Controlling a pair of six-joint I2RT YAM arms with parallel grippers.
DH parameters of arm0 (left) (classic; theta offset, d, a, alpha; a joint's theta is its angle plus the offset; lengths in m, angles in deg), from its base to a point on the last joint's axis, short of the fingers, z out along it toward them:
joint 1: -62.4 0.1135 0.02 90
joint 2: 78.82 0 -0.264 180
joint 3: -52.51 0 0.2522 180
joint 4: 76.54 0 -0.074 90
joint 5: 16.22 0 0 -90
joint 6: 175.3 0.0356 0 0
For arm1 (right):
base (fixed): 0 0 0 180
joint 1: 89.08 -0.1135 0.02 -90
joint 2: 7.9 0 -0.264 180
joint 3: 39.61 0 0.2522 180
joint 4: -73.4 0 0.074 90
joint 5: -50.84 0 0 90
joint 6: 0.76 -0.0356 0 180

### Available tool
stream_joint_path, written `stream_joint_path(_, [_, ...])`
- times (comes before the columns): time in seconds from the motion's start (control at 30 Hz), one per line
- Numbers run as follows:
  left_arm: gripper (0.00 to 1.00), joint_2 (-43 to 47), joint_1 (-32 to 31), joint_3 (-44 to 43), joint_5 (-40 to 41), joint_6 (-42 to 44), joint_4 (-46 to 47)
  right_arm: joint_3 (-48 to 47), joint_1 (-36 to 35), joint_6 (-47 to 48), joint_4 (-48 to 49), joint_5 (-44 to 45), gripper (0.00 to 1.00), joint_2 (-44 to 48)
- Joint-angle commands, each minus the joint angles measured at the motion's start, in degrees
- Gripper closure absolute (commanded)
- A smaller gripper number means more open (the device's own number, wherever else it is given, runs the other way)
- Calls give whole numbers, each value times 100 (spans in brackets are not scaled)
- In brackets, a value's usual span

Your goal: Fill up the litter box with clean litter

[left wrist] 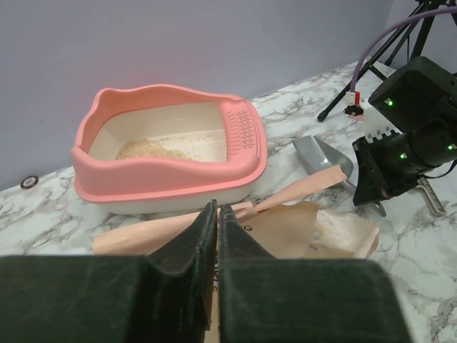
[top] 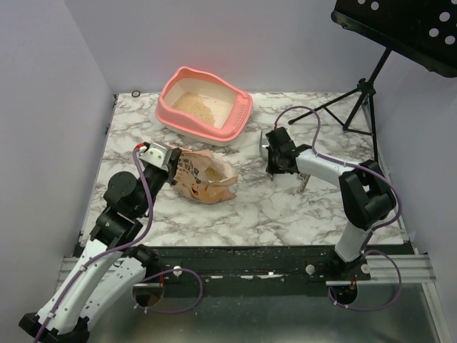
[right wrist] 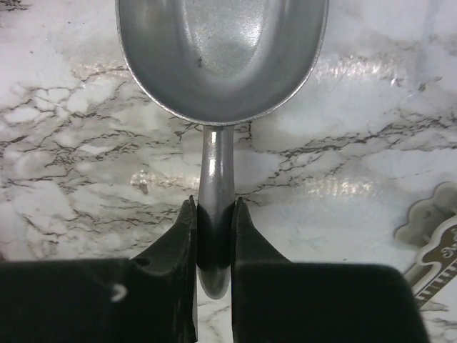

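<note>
The salmon-pink litter box [top: 168,91] [left wrist: 171,170] stands at the back of the marble table. A patch of beige clean litter [top: 197,107] [left wrist: 148,150] lies inside it. A tan paper bag [top: 207,179] [left wrist: 296,236] lies on its side in front of the box, pale litter showing at its open mouth. My left gripper [top: 173,166] [left wrist: 217,211] is shut on the bag's near edge. My right gripper [top: 273,163] [right wrist: 213,214] is shut on the handle of a metal scoop [right wrist: 221,50] [left wrist: 325,156], whose bowl is empty and rests on the table.
A black stand's tripod [top: 357,100] sits at the back right corner. A grey slotted tool [top: 305,182] [right wrist: 432,232] lies just right of my right gripper. A small black ring [top: 136,93] [left wrist: 28,181] lies left of the box. Walls close the left and back.
</note>
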Motion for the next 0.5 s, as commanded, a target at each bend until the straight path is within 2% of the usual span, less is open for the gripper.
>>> stream_joint_path(0.0, [100, -130, -9, -107, -172, 46, -98, 37, 42, 62, 83, 125, 100, -33])
stream_joint_path(0.23, [100, -315, -26, -239, -531, 169, -195, 380, -10, 351, 110, 327, 100, 958])
stream_joint_path(0.4, [98, -561, -44, -555, -463, -199, -415, 459, -484, 993, -206, 371, 99, 2066])
stream_joint_path(0.43, [95, -622, -44, -660, -515, -217, -537, 451, -607, 1098, -303, 362, 100, 2259])
stream_joint_path(0.47, [87, -675, -44, -791, -672, -217, -677, 468, -765, 1212, -373, 301, 99, 2487])
